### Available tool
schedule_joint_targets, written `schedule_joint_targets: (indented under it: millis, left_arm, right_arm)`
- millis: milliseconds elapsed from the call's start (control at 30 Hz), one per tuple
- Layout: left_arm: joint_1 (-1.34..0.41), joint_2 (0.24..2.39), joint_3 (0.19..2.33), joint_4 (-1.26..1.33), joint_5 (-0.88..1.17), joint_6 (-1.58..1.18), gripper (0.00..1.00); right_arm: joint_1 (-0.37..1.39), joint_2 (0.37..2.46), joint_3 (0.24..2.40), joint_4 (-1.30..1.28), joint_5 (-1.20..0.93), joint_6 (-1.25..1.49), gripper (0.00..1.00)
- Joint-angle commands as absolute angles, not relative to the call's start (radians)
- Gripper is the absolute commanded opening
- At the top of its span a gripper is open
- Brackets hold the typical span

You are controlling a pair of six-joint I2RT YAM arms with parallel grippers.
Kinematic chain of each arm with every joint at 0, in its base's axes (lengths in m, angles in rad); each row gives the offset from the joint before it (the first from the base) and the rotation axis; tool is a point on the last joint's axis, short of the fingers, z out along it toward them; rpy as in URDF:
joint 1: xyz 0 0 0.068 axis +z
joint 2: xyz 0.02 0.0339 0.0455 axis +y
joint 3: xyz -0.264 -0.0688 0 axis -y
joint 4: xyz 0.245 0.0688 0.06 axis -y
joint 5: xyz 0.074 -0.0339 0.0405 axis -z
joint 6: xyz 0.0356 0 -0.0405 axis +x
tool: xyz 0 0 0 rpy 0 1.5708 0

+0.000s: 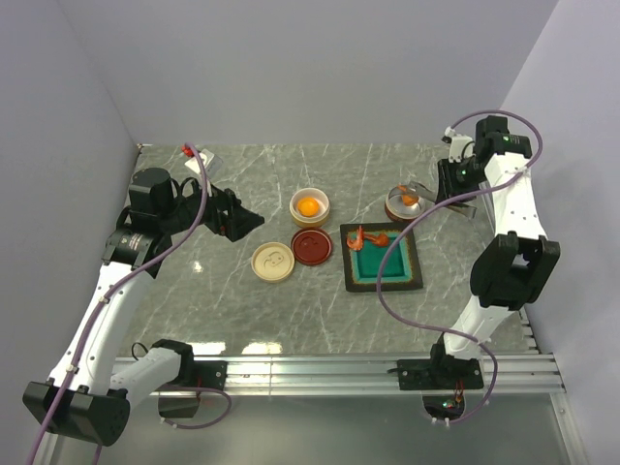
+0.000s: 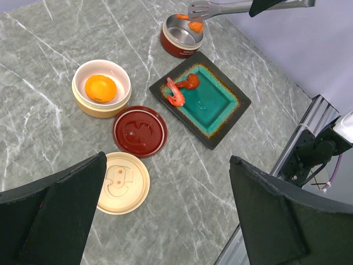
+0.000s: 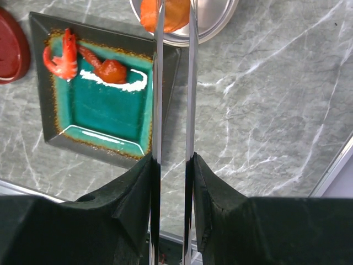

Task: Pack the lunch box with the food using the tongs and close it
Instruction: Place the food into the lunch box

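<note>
Steel tongs (image 3: 158, 99), clamped in the right gripper (image 3: 172, 165), hold an orange piece (image 3: 165, 14) seemingly just above the red pot (image 2: 175, 48), far-right worktop (image 1: 242, 310); next, loosen to drop it. Left gripper (image 2: 168, 187) gapes empty.

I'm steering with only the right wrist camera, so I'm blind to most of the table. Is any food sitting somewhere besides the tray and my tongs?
Observer: Yes, an orange disc sits in a cream bowl, left of the tray in the top view.
Operator: There's a red sliver at my left edge. What is it?
Observer: A red lid lying flat on the table, with a cream lid beside it.
Operator: And the left pincer?
Observer: The left pincer is open and empty, hovering left of the bowl, well away from your tongs.
</note>
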State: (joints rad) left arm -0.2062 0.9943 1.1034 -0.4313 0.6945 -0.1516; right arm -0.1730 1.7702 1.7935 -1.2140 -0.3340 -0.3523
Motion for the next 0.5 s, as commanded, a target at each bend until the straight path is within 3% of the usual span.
schedule_joint_targets:
  millis: [0, 467]
  left_arm:
    - [-0.201, 0.992, 1.117, -0.408, 0.707, -0.144, 0.99]
    - [-0.201, 0.997, 1.111, -0.399, 0.703, -0.147, 0.99]
  right_arm:
    - [-0.178, 1.772, 1.804, -1.157, -0.311, -0.351, 0.2]
    - [-0.176, 1.835, 1.779, -1.106, -0.285, -0.37, 0.21]
